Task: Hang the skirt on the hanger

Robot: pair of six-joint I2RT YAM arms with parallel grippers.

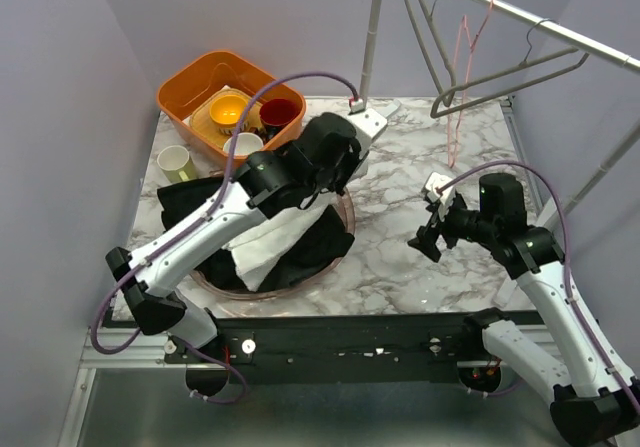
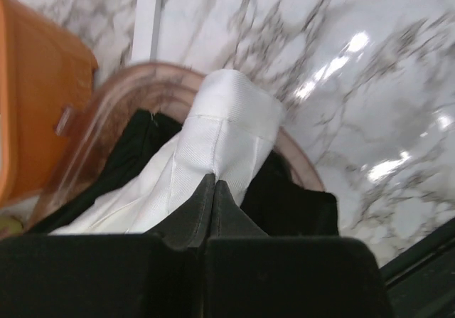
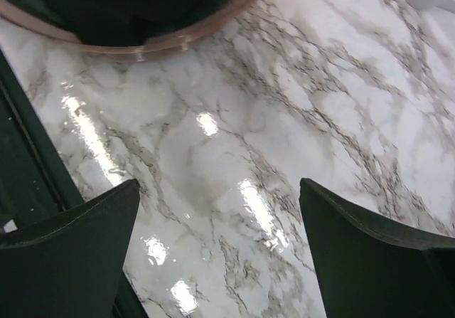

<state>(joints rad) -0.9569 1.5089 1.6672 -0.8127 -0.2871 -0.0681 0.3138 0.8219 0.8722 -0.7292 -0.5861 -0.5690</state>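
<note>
Left hand (image 2: 212, 184) pinches the white skirt (image 2: 227, 129); right hand (image 3: 219, 193) gapes wide.

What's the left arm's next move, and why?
Probably lift the left gripper straight up. It is shut on a fold of the white twill garment, which lies over black cloth in the round pink translucent basket; the grey hanger hangs on the rail beyond, so the fabric must clear the rim.

Bright light leaves glare patches on the marble table (image 3: 207, 124); left wrist view blurred.
</note>
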